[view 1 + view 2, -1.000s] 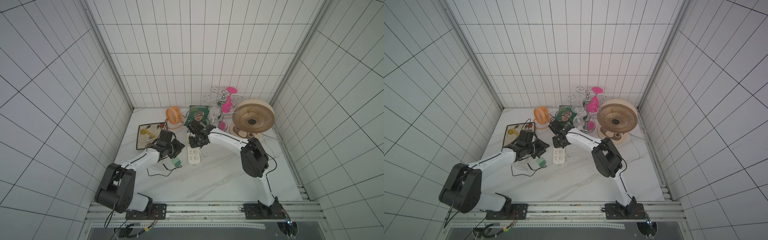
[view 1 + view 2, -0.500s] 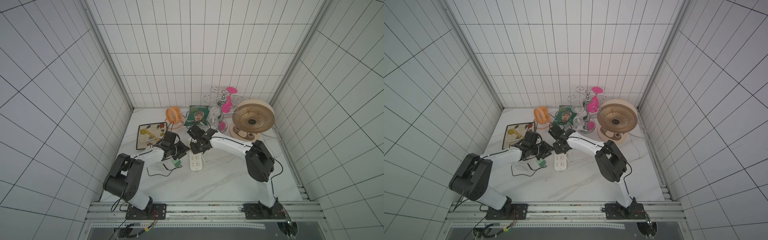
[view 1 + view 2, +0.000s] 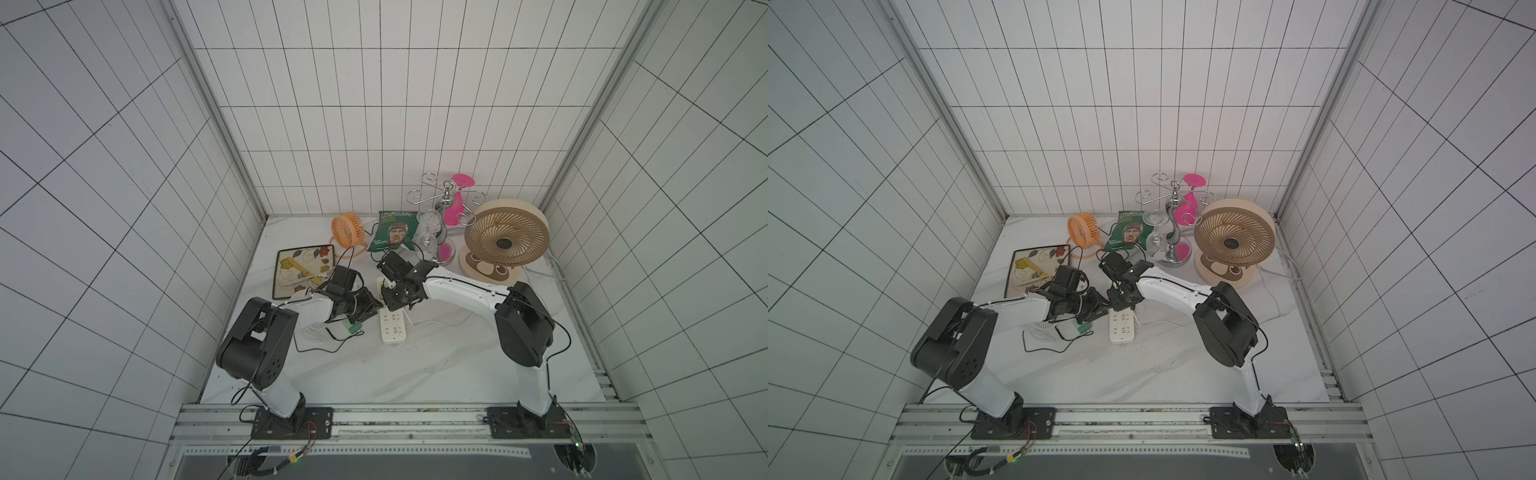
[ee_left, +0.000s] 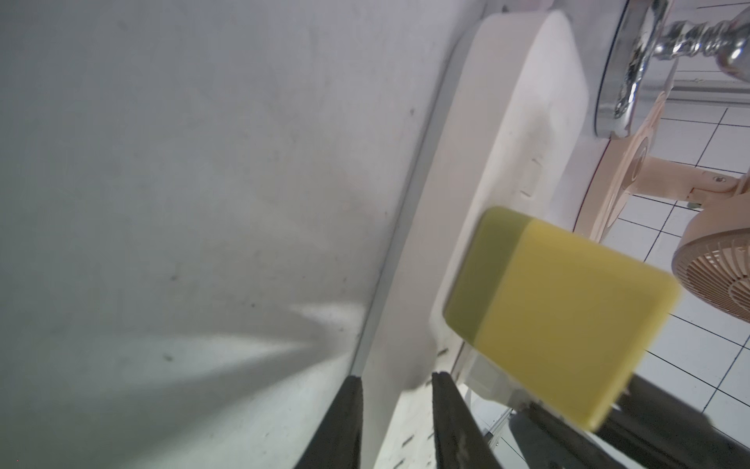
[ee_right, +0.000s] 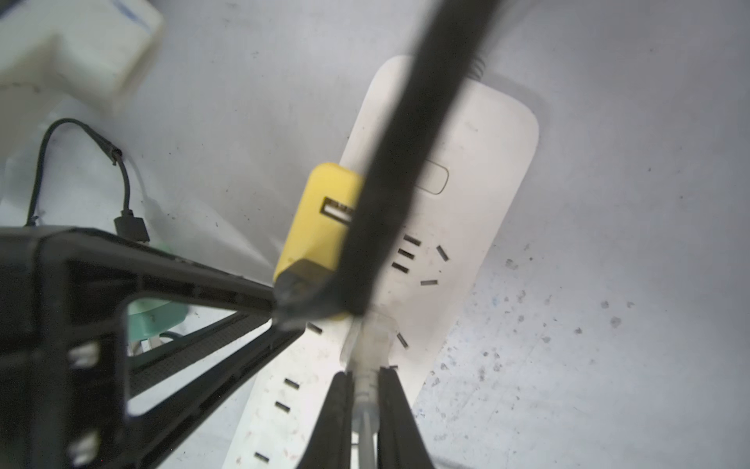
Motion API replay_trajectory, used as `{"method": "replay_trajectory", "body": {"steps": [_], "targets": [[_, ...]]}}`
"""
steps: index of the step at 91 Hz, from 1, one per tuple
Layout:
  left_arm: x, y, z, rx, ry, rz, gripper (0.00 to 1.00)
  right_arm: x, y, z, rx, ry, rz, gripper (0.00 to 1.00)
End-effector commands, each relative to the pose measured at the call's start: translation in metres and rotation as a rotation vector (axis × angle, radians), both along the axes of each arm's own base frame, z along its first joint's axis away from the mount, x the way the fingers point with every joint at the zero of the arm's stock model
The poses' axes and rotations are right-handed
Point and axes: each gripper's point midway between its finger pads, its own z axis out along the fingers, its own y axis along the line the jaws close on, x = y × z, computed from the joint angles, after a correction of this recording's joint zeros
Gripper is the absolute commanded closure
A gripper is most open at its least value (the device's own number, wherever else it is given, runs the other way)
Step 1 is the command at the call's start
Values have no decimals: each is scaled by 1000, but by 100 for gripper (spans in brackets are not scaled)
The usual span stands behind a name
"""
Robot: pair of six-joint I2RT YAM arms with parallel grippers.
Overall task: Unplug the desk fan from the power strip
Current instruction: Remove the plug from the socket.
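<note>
While the power strip (image 3: 393, 328) lies flat on the white table (image 3: 436, 374), left of centre and lengthwise from near to far, both arms reach over its far half from opposite sides. Its near end is bare in both top views, with rows of sockets showing. The far part is hidden under the two grippers.

From the right, the right gripper (image 5: 365, 371) is set on the strip. Its wrist view shows the jaws clenched on a clear plug (image 5: 370, 335) seated in a socket, with a pale cord running back between the fingers. Just beside that plug, toward the left arm, a yellow USB adapter (image 5: 320, 219) stands in the strip with its port empty.

From the left, the left gripper (image 4: 395, 375) lies low at the strip's left edge, its tips right by the adapter's base. Its fingers (image 4: 347, 422) stand close together with the strip's white plastic between them, but I cannot tell whether they truly pinch it.

A black cable (image 5: 126, 191) with a loose plug lies on the table left of the strip, near a green block (image 3: 356, 328). At the far right stands the beige desk fan (image 3: 505, 239), well apart from the strip. A small orange fan (image 3: 348, 230), a green snack bag (image 3: 395, 235) and a chrome rack (image 3: 447, 195) line the far edge. A painted plate (image 3: 305, 259) lies at the far left.
</note>
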Motion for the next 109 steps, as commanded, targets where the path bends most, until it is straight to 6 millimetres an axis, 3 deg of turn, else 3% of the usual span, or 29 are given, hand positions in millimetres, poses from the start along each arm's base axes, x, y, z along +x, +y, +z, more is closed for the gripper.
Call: {"method": "replay_trajectory", "body": {"steps": [1, 28, 65, 109], "targets": [[-1, -3, -8, 7, 12, -32, 70, -20, 8, 8, 14, -7, 106, 100], [-5, 4, -19, 71, 37, -59, 74, -21, 11, 13, 20, -56, 157, 100], [-27, 28, -58, 238, 160, -12, 73, -9, 24, 49, 108, -117, 116, 100], [-42, 48, -81, 374, 238, 33, 71, 5, 23, 86, 214, -181, -44, 100]]}}
